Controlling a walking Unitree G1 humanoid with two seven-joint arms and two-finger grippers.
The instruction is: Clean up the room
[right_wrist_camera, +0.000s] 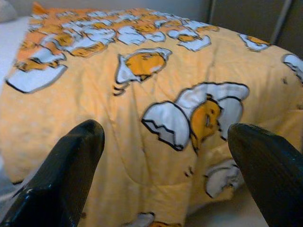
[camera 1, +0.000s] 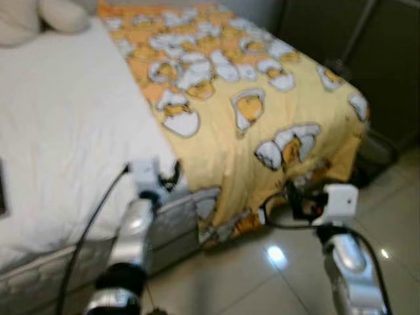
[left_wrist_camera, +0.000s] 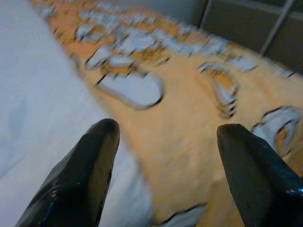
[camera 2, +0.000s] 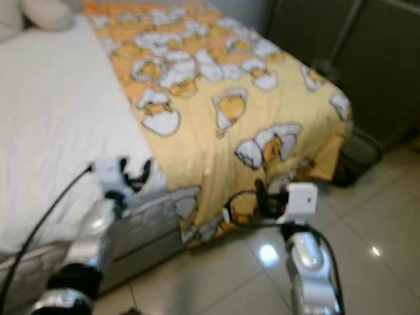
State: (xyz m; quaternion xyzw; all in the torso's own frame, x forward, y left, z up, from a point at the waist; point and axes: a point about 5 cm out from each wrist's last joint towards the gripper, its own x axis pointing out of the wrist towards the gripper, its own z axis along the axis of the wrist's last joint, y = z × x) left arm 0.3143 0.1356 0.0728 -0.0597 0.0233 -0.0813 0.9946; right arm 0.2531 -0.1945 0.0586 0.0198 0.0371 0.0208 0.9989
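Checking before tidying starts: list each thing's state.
Yellow blanket: spread over the bed's foot half, edge draping toward the floor.
White sheet: uncovered beside it.
Plush toy: at the bed's far end.
Left end effector: open, at the blanket's edge.
Right end effector: open, facing the draped side.

Blurred throughout, most of all the yellow blanket (left_wrist_camera: 189, 123) in the left wrist view. Cut off at the top edge: a pale plush toy. Cropped at the left edge: a dark object (camera 1: 2, 190) on the white sheet (camera 1: 59, 125), too little visible to identify.
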